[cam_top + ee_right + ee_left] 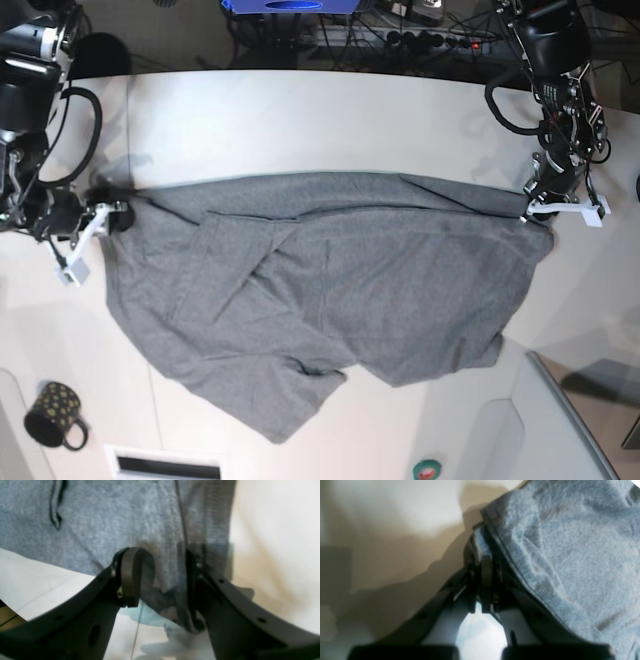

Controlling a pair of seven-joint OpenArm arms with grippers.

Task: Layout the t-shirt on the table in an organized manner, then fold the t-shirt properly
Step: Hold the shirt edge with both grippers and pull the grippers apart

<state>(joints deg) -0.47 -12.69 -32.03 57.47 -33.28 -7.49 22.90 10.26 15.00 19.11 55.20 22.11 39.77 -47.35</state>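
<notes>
Grey cloth fills most of what I see: the t-shirt [320, 290] lies spread across the white table [300, 120], its far edge pulled into a nearly straight line between my two arms, while the near part sags in loose folds toward the front edge. Nearest me, at the front left of the base view, a dark spotted mug [55, 415] stands well apart from the shirt. Farther back, my right gripper [162, 580] is at that view's left corner of the shirt, its jaws partly apart with a bunched fold of fabric between them; I cannot tell whether they pinch it. At the opposite corner my left gripper [483, 580] is clamped tight on the hem, the cloth draping off one side.
</notes>
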